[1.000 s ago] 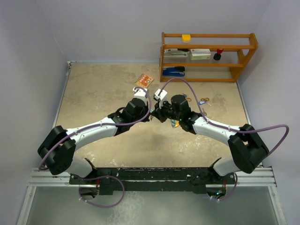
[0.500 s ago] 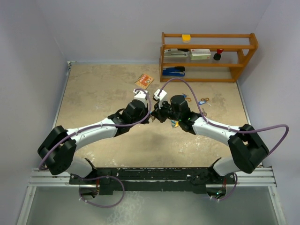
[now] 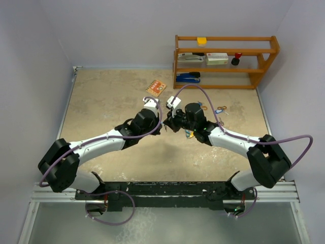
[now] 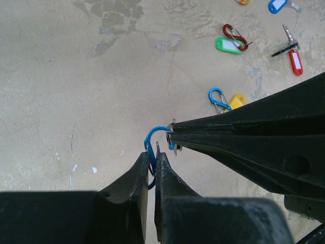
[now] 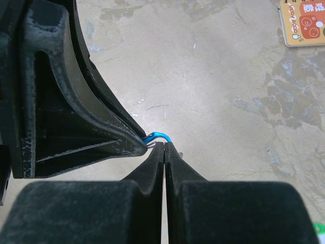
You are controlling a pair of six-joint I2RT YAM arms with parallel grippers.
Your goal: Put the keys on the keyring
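Note:
My left gripper (image 4: 153,155) is shut on a blue wire clip (image 4: 152,142), the keyring, and holds it above the table. My right gripper (image 5: 164,145) is shut and meets the clip's curved top (image 5: 158,136). A thin silver bit of a key (image 4: 174,138) shows at its tip, with the tag hidden. In the top view the two grippers (image 3: 163,125) (image 3: 170,125) are tip to tip at mid-table. On the table lie a green tag with a red clip (image 4: 229,43), a yellow tag with a blue clip (image 4: 225,100), a red-tagged key (image 4: 294,57) and a blue-tagged key (image 4: 278,5).
A wooden shelf (image 3: 226,61) with a blue stapler, boxes and small items stands at the back right. An orange card (image 3: 156,87) lies behind the grippers and shows in the right wrist view (image 5: 304,20). More tagged keys lie by the shelf (image 3: 220,109).
The left arm has edged slightly toward the front. Both grippers stay tip to tip over the same spot, and the holds are unchanged.

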